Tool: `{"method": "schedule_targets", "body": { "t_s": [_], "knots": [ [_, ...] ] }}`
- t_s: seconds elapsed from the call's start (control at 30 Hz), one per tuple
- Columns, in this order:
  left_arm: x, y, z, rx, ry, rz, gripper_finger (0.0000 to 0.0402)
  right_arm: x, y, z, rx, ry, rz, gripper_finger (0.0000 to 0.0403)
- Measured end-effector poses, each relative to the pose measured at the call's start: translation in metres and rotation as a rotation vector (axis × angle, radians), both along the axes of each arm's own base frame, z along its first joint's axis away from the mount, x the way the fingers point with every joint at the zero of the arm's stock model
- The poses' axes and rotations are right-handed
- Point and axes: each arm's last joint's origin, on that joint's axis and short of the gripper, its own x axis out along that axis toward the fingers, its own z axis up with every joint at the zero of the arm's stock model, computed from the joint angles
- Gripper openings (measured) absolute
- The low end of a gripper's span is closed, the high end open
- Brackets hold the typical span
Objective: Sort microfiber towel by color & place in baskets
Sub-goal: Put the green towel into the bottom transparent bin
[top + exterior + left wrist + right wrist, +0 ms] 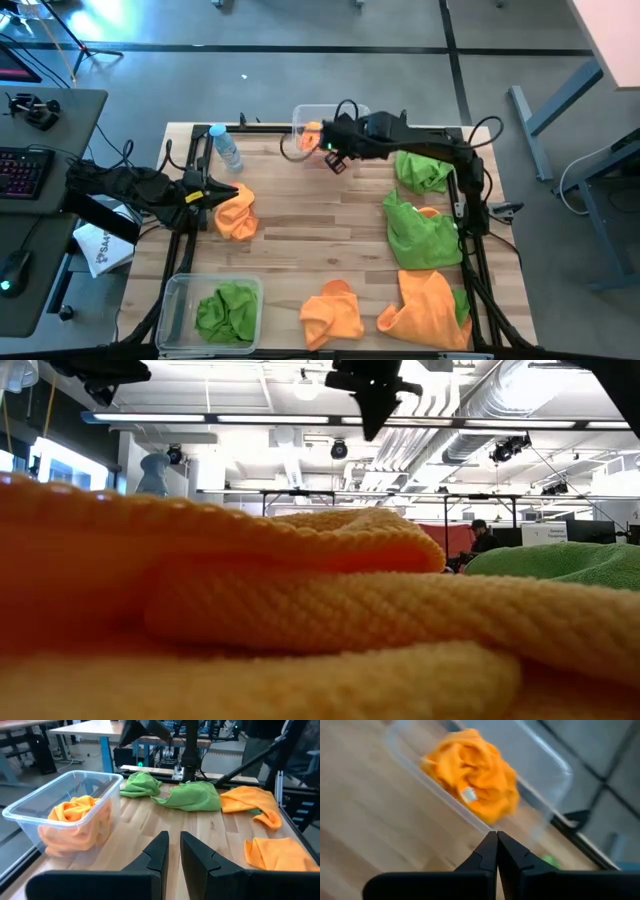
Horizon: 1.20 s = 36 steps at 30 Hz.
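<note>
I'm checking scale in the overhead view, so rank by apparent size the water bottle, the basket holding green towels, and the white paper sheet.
1. Basket holding green towels, clearly largest.
2. White paper sheet, partly hidden by the left arm.
3. Water bottle, smallest.

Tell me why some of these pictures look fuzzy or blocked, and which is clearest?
Low view: an orange towel right at the lens fills the frame, with bright ceiling lights behind. Right wrist view: smeared with motion blur, the orange towel in the clear basket soft-edged above the shut right claw. High view: clearest overall, with glare on the floor. Left wrist view: sharp enough.
</note>
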Motion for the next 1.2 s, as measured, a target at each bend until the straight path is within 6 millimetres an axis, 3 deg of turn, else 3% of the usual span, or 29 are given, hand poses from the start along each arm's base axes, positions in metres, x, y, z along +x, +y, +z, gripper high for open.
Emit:
{"method": "schedule_targets", "body": {
  "t_s": [0.3,0.53,0.67,0.87,1.07,1.2],
  "knots": [
    [0.000,0.000,0.000,0.026,0.004,-0.006,0.0033,0.003,0.060,-0.006,-0.013,0.011,0.069,0.0001],
    [0.000,0.000,0.000,0.030,0.003,0.008,0.0013,-0.008,0.111,-0.034,0.012,0.061,0.099,0.0000],
    [0.000,0.000,0.000,0.030,0.002,0.009,0.0010,-0.034,0.136,-0.053,0.030,0.048,0.070,0.0000],
    [0.000,0.000,0.001,0.028,-0.001,0.009,0.0010,-0.081,0.158,-0.069,0.137,-0.170,0.103,0.0000],
    [0.000,0.000,0.001,0.010,-0.009,0.017,0.0010,-0.128,0.152,-0.079,0.161,-0.360,0.168,0.0000],
    [0.000,0.001,0.001,-0.049,-0.024,0.053,0.0010,-0.152,0.142,-0.087,0.233,-0.409,0.060,0.0000]
  ]
}}
